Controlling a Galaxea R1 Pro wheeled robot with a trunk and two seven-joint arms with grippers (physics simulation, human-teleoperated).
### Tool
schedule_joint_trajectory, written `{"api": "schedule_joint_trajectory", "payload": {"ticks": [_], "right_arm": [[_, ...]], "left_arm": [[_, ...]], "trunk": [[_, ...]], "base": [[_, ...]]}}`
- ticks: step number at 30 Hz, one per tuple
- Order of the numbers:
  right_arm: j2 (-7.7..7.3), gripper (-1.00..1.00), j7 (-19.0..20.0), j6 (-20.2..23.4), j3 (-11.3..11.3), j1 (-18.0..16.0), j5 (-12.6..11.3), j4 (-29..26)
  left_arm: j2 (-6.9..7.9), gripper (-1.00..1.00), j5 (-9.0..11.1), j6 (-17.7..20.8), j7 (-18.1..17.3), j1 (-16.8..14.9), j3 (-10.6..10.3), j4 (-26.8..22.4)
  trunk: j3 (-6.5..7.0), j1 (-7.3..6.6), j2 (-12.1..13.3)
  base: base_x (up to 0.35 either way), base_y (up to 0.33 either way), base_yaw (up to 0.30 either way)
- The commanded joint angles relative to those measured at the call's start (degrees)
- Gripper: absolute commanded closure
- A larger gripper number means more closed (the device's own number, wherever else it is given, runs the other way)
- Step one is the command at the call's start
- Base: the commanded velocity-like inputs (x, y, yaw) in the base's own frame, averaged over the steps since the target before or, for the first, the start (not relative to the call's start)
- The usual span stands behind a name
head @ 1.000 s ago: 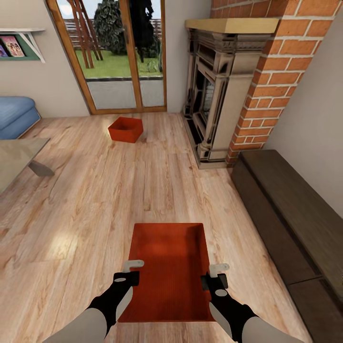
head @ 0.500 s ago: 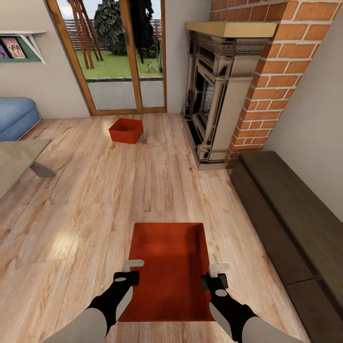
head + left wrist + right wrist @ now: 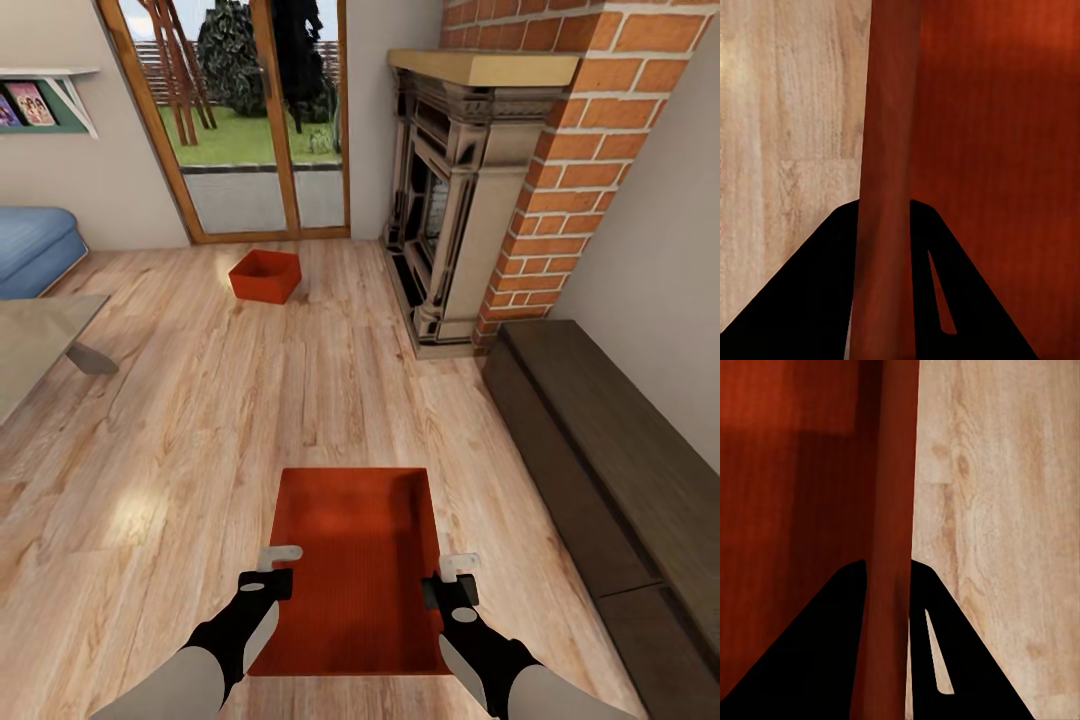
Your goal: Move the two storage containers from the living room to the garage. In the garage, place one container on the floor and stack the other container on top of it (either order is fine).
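Head view: held out front above the wood-plank floor, one red-orange storage container, long axis pointing away from the robot. Clamped on its left long wall, the left gripper; clamped on its right long wall, the right gripper. Farther off, resting on the planks just before the wood-framed glass doors, the second container, nothing lying between the two. To the right of it, an ornate fireplace set in a red brick chimney. Along the right wall, a dark wooden bench. At the left edge, part of a blue sofa, a grey table corner, and a wall shelf with pictures, no writing legible.

Left wrist view: dark fingers astride the container's wall, one inside, one outside, planks beyond.

Right wrist view: same grip, fingers straddling the rim, pale planks on the outer side.
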Motion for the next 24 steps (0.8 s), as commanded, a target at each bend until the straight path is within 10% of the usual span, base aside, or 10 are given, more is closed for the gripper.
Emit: {"api": "schedule_joint_trajectory", "payload": {"ticks": [1,24], "right_arm": [[-0.46,1.00,-0.42,-1.03,-0.93,-0.12,0.67,-0.13],[-0.44,1.00,-0.33,-1.04,-0.92,-0.12,0.63,-0.13]], "left_arm": [[0.46,1.00,0.28,0.39,0.49,0.03,-0.10,0.52],[0.45,1.00,0.27,0.39,0.49,0.03,-0.10,0.52]], "trunk": [[0.15,-0.22,0.39],[4.28,-5.27,9.61]], "base": [[0.000,0.000,0.000],[0.000,0.000,0.000]]}}
